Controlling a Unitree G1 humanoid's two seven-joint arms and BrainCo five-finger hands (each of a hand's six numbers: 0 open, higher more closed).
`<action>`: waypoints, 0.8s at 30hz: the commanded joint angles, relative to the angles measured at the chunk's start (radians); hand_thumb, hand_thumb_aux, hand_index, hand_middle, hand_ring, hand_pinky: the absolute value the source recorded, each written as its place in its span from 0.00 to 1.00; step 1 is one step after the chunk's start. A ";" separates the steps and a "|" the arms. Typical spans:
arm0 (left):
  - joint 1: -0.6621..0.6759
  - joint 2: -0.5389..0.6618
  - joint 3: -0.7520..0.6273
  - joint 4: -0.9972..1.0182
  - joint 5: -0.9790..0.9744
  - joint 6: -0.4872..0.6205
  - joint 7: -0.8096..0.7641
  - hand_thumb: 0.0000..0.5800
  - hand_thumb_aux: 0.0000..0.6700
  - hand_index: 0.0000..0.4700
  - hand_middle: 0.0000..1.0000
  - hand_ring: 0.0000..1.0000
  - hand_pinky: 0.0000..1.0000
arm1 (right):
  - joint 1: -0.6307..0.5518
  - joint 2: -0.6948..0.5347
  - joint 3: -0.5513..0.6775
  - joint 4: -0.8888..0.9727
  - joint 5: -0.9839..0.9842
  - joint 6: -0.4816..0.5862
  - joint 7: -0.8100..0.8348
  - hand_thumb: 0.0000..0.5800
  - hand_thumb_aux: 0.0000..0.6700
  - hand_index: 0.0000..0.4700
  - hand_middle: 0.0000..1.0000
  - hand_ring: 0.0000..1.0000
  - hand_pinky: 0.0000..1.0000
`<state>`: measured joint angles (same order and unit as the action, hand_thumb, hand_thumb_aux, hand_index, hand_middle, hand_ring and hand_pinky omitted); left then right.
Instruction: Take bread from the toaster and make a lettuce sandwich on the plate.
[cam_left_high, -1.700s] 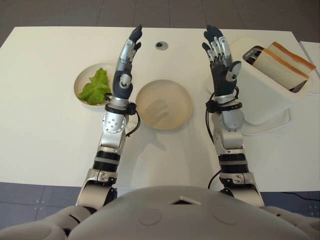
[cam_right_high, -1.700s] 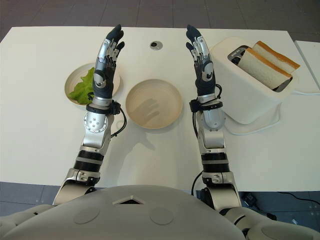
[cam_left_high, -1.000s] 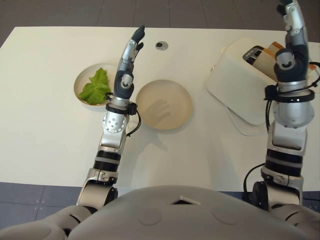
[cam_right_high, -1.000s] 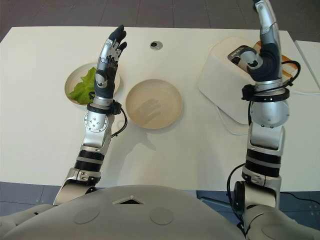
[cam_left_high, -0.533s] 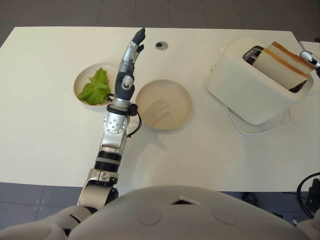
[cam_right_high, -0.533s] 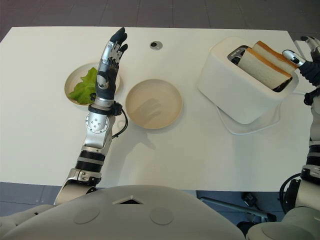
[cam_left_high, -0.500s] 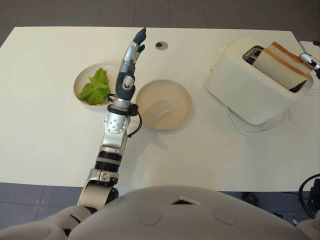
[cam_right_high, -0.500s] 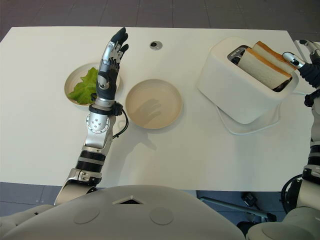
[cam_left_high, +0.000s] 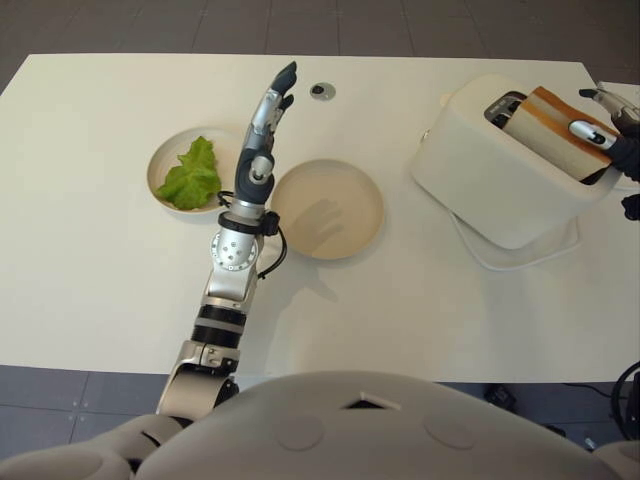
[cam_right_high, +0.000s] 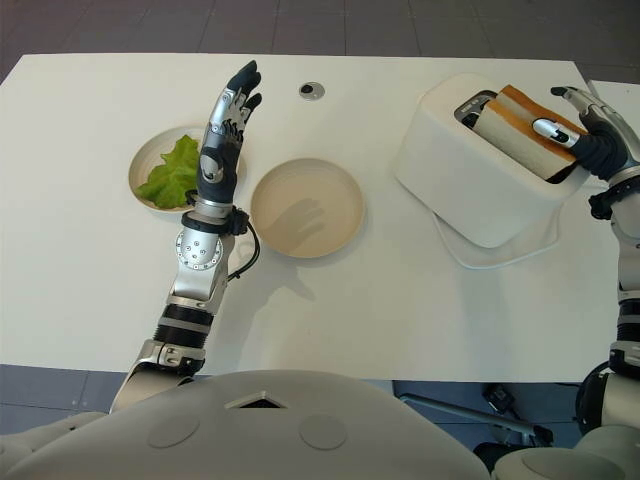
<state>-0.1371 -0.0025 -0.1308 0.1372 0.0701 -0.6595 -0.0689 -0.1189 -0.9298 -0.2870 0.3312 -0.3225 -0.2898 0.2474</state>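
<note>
A white toaster (cam_left_high: 500, 175) stands at the right of the table with bread slices (cam_right_high: 512, 122) sticking out of its slot. My right hand (cam_right_high: 590, 138) is at the right end of the bread. Its thumb lies on the near slice, the other fingers stretch behind the far slice, and they are not closed. An empty round plate (cam_left_high: 345, 225) sits mid-table. A lettuce leaf (cam_left_high: 190, 176) lies on a smaller plate (cam_left_high: 162, 157) to its left. My left hand (cam_left_high: 263, 135) is raised open, fingers up, between the two plates and holds nothing.
A small round grommet (cam_left_high: 323, 91) is set in the table behind the empty plate. The toaster's white cable (cam_left_high: 495, 262) loops on the table in front of it. The table's right edge runs close past the toaster.
My right hand swung from beside the empty plate around to the toaster's right side and came onto the bread's end. The toaster stayed where it was. The left hand leaned slightly right.
</note>
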 joint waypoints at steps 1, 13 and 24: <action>0.007 -0.003 -0.004 0.010 0.018 0.012 0.005 0.00 0.00 0.00 0.00 0.00 0.00 | 0.019 -0.012 0.018 0.014 0.003 0.000 0.011 0.38 0.21 0.21 0.00 0.00 0.00; 0.002 0.001 0.002 0.018 0.033 0.009 0.008 0.00 0.00 0.00 0.00 0.00 0.00 | -0.042 0.028 -0.037 -0.049 0.118 -0.058 -0.054 1.00 1.00 1.00 1.00 1.00 1.00; -0.039 0.049 0.056 0.025 0.117 -0.002 0.081 0.00 0.00 0.00 0.00 0.00 0.00 | -0.187 0.151 -0.123 -0.266 0.213 -0.141 -0.218 1.00 1.00 1.00 1.00 1.00 1.00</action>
<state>-0.1616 0.0321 -0.0870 0.1489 0.1568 -0.6634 -0.0019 -0.2739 -0.8011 -0.3918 0.1100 -0.1377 -0.4117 0.0507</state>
